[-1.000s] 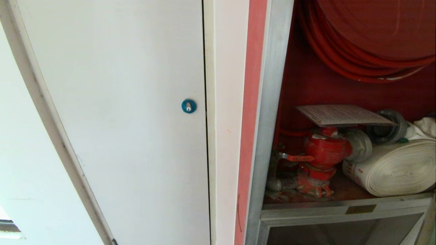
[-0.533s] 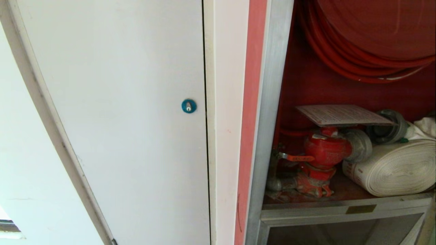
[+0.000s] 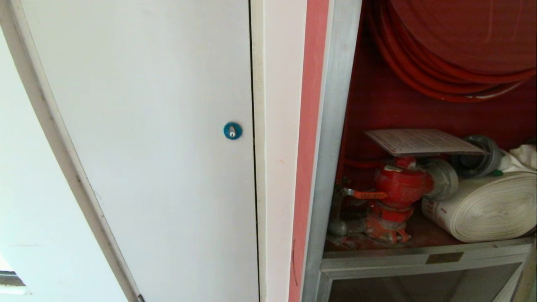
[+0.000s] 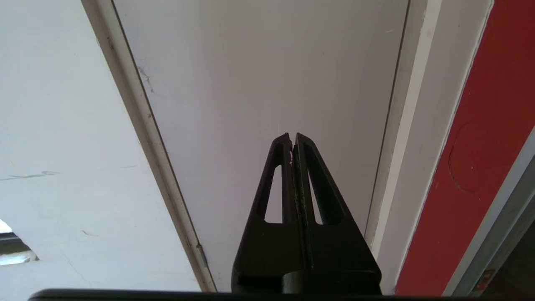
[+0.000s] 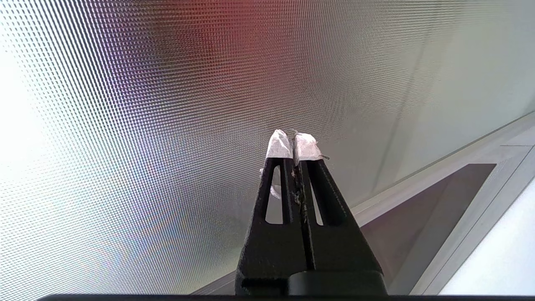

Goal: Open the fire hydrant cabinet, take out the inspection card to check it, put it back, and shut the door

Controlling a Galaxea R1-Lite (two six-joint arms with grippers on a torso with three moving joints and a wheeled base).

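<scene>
- You see the fire hydrant cabinet (image 3: 335,126) standing open on the right of the head view: a brushed silver aluminium frame around matte red walls.
- Inside it, the inspection card (image 3: 421,141) lies flat on top of the red hydrant valve (image 3: 400,184), a thin white rectangle printed with a fine grid.
- A coiled red hose reel (image 3: 453,50) hangs above, and a rolled white hose (image 3: 488,207) of woven fabric lies beside the valve.
- Left of the cabinet you have a smooth white panel door (image 3: 147,147) with a round blue lock (image 3: 232,130).
- Your left gripper (image 4: 291,138) is clenched on nothing, pointing at that white panel.
- Your right gripper (image 5: 292,140), tips wrapped in white tape, is clenched and empty before a finely ribbed glass panel (image 5: 125,125) in a silver frame.
</scene>
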